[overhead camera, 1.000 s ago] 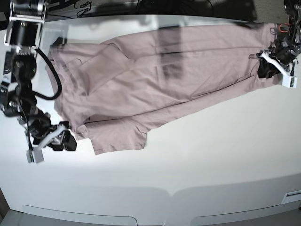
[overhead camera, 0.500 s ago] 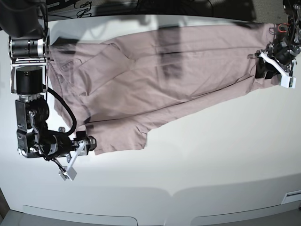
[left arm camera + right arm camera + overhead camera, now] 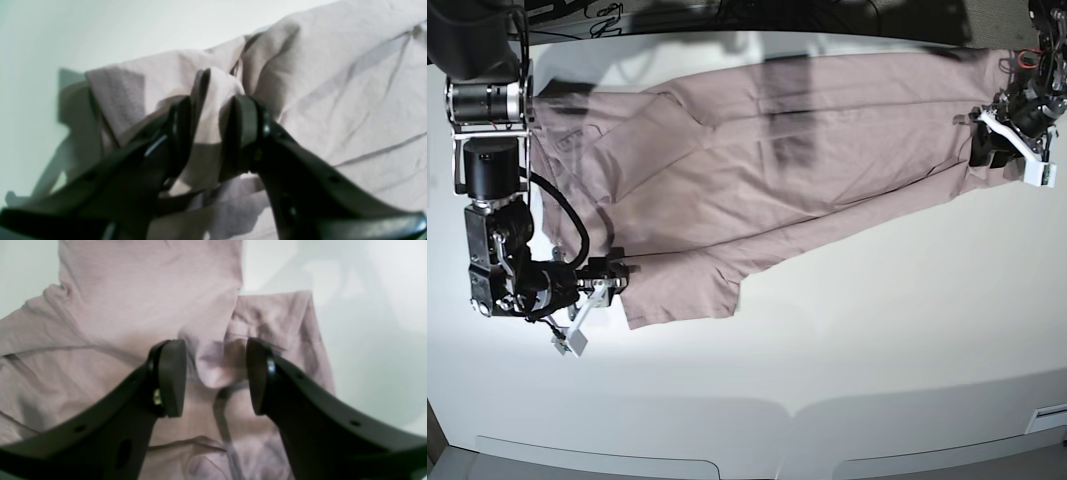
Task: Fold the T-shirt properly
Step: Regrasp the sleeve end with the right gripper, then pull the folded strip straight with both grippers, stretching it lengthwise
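- The T-shirt (image 3: 757, 160) lies spread across the white table (image 3: 877, 340), collar end toward the base view's left, wrinkled.
- Left gripper (image 3: 213, 133) sits at the hem end (base view's right), jaws pinched on a raised fold of cloth.
- Right gripper (image 3: 217, 376) is by the sleeve (image 3: 677, 290), jaws apart with a bump of cloth between them, not squeezed.
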`<state>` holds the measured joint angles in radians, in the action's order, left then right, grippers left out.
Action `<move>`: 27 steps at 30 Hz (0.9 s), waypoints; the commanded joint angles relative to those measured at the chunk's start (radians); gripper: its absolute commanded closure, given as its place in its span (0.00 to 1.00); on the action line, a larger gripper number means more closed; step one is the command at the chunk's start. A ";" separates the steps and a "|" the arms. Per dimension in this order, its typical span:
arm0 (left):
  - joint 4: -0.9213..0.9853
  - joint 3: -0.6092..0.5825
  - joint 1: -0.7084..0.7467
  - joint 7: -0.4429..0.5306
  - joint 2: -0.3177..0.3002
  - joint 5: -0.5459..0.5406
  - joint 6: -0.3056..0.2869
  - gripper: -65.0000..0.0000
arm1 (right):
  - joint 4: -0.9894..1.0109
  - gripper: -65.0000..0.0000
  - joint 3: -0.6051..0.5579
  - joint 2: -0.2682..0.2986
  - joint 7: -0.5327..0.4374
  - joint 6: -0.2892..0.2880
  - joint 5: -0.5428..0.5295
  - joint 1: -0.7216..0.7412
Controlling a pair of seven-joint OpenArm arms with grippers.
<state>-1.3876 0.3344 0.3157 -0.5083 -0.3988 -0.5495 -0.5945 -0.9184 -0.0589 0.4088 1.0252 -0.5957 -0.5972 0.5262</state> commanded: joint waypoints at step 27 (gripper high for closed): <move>-0.010 0.005 0.000 0.001 -0.014 0.030 0.000 0.68 | -0.292 1.00 0.048 0.116 0.256 -0.056 -0.226 -0.034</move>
<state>-1.3876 0.3344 0.3157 -0.5007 -0.3985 -0.5198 -0.5945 -1.1980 -0.0185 0.5076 1.2881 -0.6544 -0.8169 0.4637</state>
